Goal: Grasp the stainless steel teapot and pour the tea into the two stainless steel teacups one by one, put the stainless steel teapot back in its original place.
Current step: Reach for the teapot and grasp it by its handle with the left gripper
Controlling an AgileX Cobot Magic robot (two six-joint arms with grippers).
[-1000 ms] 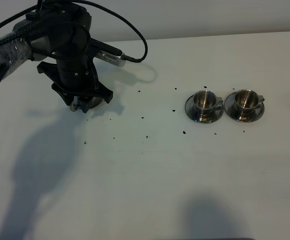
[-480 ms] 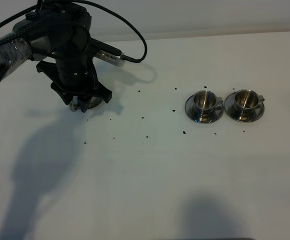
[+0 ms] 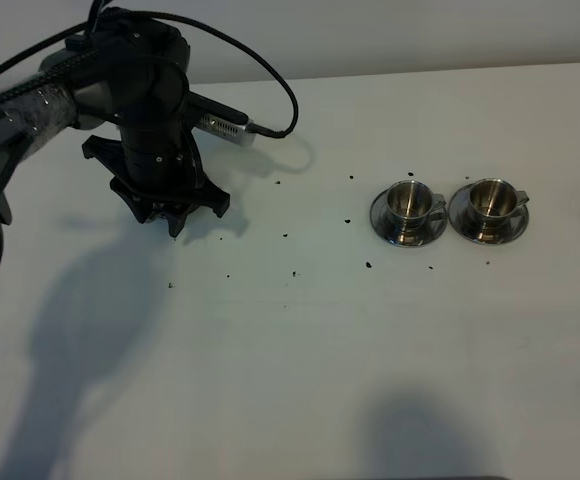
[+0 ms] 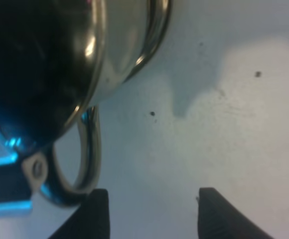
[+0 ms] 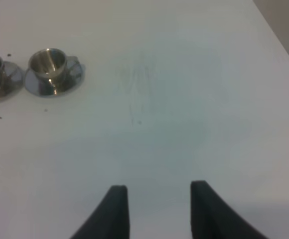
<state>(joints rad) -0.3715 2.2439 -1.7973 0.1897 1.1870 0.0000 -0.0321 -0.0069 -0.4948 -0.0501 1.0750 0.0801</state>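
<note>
The stainless steel teapot (image 4: pixel 60 59) fills the left wrist view, its loop handle (image 4: pixel 87 159) just beside one finger of my open left gripper (image 4: pixel 152 214), not between the jaws. In the high view my left gripper (image 3: pixel 170 208) sits right over the teapot and hides it, along with the saucer under it. The two stainless steel teacups (image 3: pixel 410 203) (image 3: pixel 490 200) stand on their saucers (image 3: pixel 382 226) side by side at the right. My right gripper (image 5: pixel 159 209) is open and empty above bare table, with one cup (image 5: pixel 47 62) far ahead of it.
Small dark specks (image 3: pixel 368 265) lie scattered on the white table (image 3: pixel 300 360) between the teapot and the cups. The left arm's cable (image 3: pixel 270 125) loops over the table behind the gripper. The table's far edge runs along the back.
The left arm has shifted slightly and come down over the teapot. The bit of steel that peeked out under the gripper in the high view is now covered. The cups have not moved.
</note>
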